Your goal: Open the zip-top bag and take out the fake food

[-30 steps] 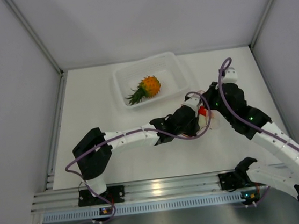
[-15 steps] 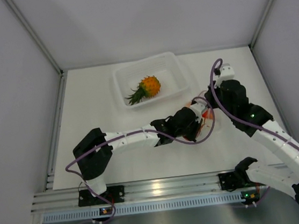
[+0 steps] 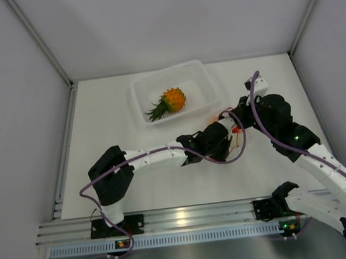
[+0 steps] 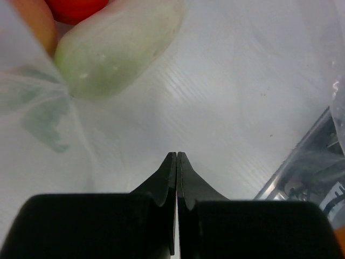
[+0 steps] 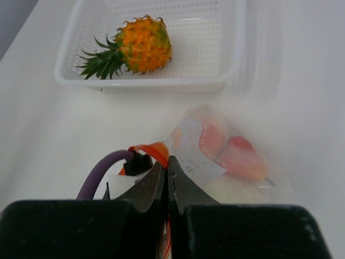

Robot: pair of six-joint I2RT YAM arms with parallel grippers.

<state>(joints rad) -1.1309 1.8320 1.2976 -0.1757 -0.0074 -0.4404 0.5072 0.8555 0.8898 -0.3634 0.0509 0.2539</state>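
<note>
The zip-top bag (image 5: 229, 162) lies on the white table just in front of the tray, between my two grippers. Through its clear plastic I see a peach-coloured fruit (image 5: 211, 139), a red fruit (image 5: 242, 162) and a white-green vegetable (image 4: 116, 48). My right gripper (image 5: 168, 159) is shut on the bag's red-orange zip strip (image 5: 153, 150). My left gripper (image 4: 177, 156) is shut right beside it, apparently empty, reaching into the open bag. In the top view the grippers, left (image 3: 225, 135) and right (image 3: 234, 125), meet. The orange pineapple (image 3: 171, 100) lies in the tray.
The rigid clear tray (image 3: 201, 71) stands at the back centre, also in the right wrist view (image 5: 237, 32). White walls enclose the table on three sides. A purple cable (image 5: 102, 167) loops by the left gripper.
Both grippers have barely moved, still shut at the bag's mouth. The right wrist swung up and then back. The pineapple has not moved.
</note>
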